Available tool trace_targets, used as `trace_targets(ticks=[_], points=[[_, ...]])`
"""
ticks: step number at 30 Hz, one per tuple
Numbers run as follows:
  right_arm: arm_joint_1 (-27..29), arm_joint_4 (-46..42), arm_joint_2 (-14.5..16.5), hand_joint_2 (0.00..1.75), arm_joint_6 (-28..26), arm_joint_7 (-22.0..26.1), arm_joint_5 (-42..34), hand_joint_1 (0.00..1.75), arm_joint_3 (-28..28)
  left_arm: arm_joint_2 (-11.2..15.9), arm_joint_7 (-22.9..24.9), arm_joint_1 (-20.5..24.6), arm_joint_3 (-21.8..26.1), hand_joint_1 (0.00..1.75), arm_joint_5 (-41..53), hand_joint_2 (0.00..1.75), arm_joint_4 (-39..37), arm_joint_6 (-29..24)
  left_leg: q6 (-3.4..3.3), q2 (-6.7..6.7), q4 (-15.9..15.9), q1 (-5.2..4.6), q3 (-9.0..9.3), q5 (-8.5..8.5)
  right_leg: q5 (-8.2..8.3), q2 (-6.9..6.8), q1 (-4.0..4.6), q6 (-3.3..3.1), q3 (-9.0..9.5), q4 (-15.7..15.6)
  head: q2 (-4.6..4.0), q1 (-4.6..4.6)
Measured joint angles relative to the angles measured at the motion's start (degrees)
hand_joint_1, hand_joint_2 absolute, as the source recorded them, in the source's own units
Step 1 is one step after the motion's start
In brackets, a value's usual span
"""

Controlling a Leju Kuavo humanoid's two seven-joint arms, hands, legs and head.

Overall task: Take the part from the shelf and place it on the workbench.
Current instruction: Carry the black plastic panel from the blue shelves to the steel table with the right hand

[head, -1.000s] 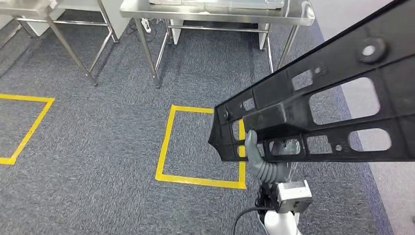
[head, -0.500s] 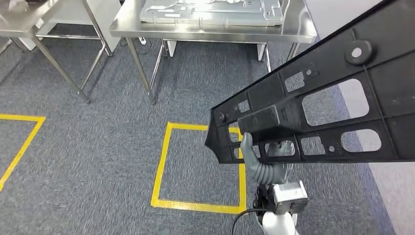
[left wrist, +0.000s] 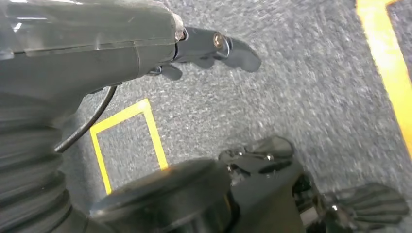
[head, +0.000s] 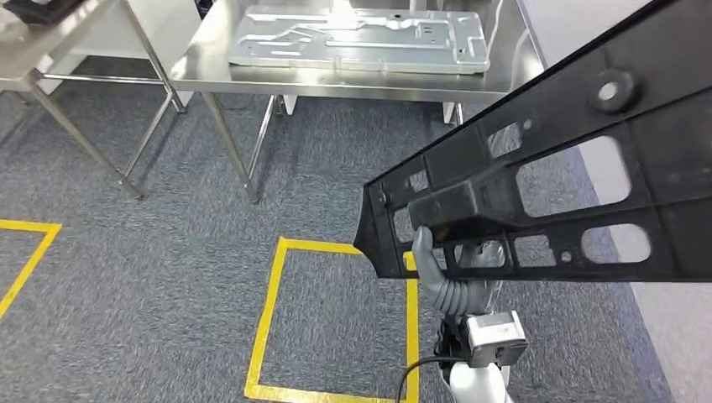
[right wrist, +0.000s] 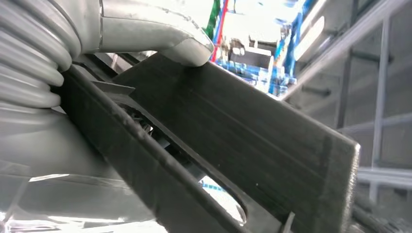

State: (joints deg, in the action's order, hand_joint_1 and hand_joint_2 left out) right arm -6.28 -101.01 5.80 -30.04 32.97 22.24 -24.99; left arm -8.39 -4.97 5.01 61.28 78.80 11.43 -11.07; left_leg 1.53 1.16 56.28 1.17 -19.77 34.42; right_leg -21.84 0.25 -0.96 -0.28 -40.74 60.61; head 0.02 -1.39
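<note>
A long black plastic part (head: 537, 201), ribbed and pierced with rectangular and rounded cut-outs, is being carried in the air by the right robot hand (head: 441, 273), in front of the robot and above grey carpet (head: 151, 277); its long axis is running from a blunt end low near the middle of the head view, up and away to the right, where the rest of it is being cut off by the picture's edge, so its full length cannot be told; the open, ribbed face is turning toward the camera. The right robot hand is gripping the part near that blunt end, the grey thumb showing on the near face while the fingers are lying hidden behind the plastic; in the right wrist view the thumb is pressing on the part's (right wrist: 233, 145) flat dark side. The left robot hand (left wrist: 214, 46) is hanging over the carpet, holding nothing, its dark fingers (left wrist: 238, 51) reaching forward; how far apart they are spreading is hard to make out. Ahead, a steel surface (head: 201, 71) is carrying a flat silver panel (head: 361, 38); yellow tape (head: 269, 315) is marking a square on the floor below the part.
</note>
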Motion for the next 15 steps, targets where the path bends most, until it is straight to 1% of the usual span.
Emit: trace_targets(ticks=[1, 2, 3, 4, 5, 6, 7, 8, 9, 10, 11, 12, 13, 14, 15], points=[[-0.1, -0.1, 0.2, 1.75, 0.0, 0.0, 0.1, 1.68, 0.0, 0.0, 0.0, 0.2, 0.0, 0.0, 0.1, 1.75, 0.0, 0.0, 0.22, -0.19, 2.9, 0.06, -1.33, -0.72, -0.58, 0.1, -0.04, -0.47, 0.66, -0.3, 0.0, 0.03], [-0.2, -0.1, 0.3, 1.75, 0.0, 0.0, 0.2, 1.68, 0.1, 0.0, 0.0, 0.3, 0.0, 0.0, 0.1, 1.75, 0.0, -0.1, 0.37, -0.36, 6.4, 0.11, -3.37, -0.82, -1.15, 0.18, -0.05, -0.84, 1.46, -0.6, -0.01, 0.13], [-0.2, -0.1, 0.4, 1.75, 0.0, 0.0, 0.2, 1.68, 0.1, 0.0, 0.0, 0.3, -0.1, 0.0, 0.1, 1.75, 0.0, -0.1, 0.46, -0.54, 10.1, 0.13, -5.89, 0.14, -1.8, 0.18, -0.03, -1.13, 2.31, -0.8, 0.0, 0.22], [-0.2, -0.1, 0.4, 1.75, 0.1, 0.0, 0.3, 1.68, 0.1, 0.0, 0.0, 0.4, -0.1, 0.0, 0.1, 1.75, 0.0, -0.1, 0.54, -0.63, 13.2, 0.11, -8.49, 1.97, -2.48, 0.2, 0.06, -1.34, 3.14, -0.9, 0.0, 0.32], [-0.2, -0.1, 0.5, 1.75, 0.1, 0.0, 0.4, 1.68, 0.1, 0.0, -0.1, 0.5, -0.1, 0.0, 0.1, 1.75, 0.0, -0.1, 0.56, -0.67, 15.4, 0.07, -10.86, 4.07, -3.19, 0.23, 0.21, -1.49, 3.97, -0.9, -0.01, 0.35], [-0.2, -0.1, 0.5, 1.75, 0.1, 0.0, 0.4, 1.68, 0.1, 0.0, -0.1, 0.5, -0.1, 0.0, 0.1, 1.75, 0.0, -0.1, 0.49, -0.69, 16.4, 0.01, -12.75, 5.68, -3.92, 0.29, 0.39, -1.6, 4.86, -0.9, 0.0, 0.37], [-0.1, -0.1, 0.5, 1.75, 0.1, 0.0, 0.4, 1.68, 0.1, 0.0, -0.2, 0.6, -0.1, 0.0, 0.0, 1.75, 0.0, -0.1, 0.27, -0.71, 15.9, -0.1, -13.94, 6.09, -4.64, 0.35, 0.6, -1.68, 5.82, -0.9, -0.01, 0.36], [-0.1, -0.1, 0.5, 1.75, 0.2, 0.0, 0.4, 1.68, 0.1, 0.0, -0.2, 0.6, -0.1, 0.0, 0.0, 1.75, 0.0, -0.1, -0.15, -0.73, 14.1, -0.3, -14.47, 4.89, -5.37, 0.39, 0.83, -1.73, 6.85, -0.9, -0.01, 0.36], [-0.1, -0.1, 0.5, 1.75, 0.2, 0.0, 0.5, 1.68, 0.1, 0.0, -0.2, 0.5, -0.1, 0.0, -0.1, 1.75, 0.0, -0.1, -0.82, -0.79, 11.1, -0.62, -14.52, 2.0, -6.07, 0.4, 1.04, -1.76, 7.92, -1.0, 0.0, 0.37], [-0.2, -0.1, 0.5, 1.75, 0.3, 0.0, 0.5, 1.68, 0.1, 0.1, -0.2, 0.4, 0.0, 0.0, -0.1, 1.75, 0.0, -0.1, -1.7, -0.75, 8.2, -1.1, -14.45, -1.74, -6.73, 0.4, 1.2, -1.76, 8.93, -1.0, -0.01, 0.27], [-0.2, 0.0, 0.5, 1.75, 0.3, 0.0, 0.5, 1.68, 0.1, 0.2, -0.2, 0.3, 0.0, 0.0, -0.2, 1.75, 0.0, -0.1, -2.48, -0.73, 5.8, -1.61, -14.43, -4.2, -7.27, 0.49, 1.29, -1.63, 9.73, -1.2, 0.0, 0.22], [-0.2, 0.1, 0.5, 1.75, 0.4, 0.0, 0.5, 1.68, 0.1, 0.2, -0.2, 0.3, 0.0, 0.0, -0.3, 1.75, 0.0, -0.1, -3.13, -0.63, 4.2, -2.02, -14.32, -5.96, -7.77, 0.56, 1.3, -1.39, 10.34, -1.4, 0.0, 0.27], [-0.2, 0.2, 0.5, 1.75, 0.5, 0.1, 0.4, 1.68, 0.1, 0.2, -0.2, 0.3, 0.0, 0.0, -0.3, 1.75, 0.0, -0.1, -3.54, -0.47, 3.4, -2.25, -14.24, -6.62, -7.92, 0.65, 1.28, -1.1, 10.75, -1.2, 0.0, 0.3], [-0.2, 0.3, 0.5, 1.75, 0.5, 0.1, 0.4, 1.68, 0.1, 0.2, -0.3, 0.3, 0.0, 0.0, -0.4, 1.75, 0.0, -0.1, -3.77, -0.35, 2.9, -2.24, -13.84, -6.29, -7.8, 0.74, 1.28, -0.72, 11.01, -0.9, 0.0, 0.42], [-0.3, 0.3, 0.5, 1.75, 0.5, 0.2, 0.3, 1.68, 0.1, 0.1, -0.3, 0.3, 0.0, 0.0, -0.4, 1.75, 0.0, -0.1, -3.98, -0.28, 2.1, -2.05, -13.02, -6.83, -7.77, 0.68, 1.31, -0.38, 11.25, -0.4, 0.0, 0.52]])
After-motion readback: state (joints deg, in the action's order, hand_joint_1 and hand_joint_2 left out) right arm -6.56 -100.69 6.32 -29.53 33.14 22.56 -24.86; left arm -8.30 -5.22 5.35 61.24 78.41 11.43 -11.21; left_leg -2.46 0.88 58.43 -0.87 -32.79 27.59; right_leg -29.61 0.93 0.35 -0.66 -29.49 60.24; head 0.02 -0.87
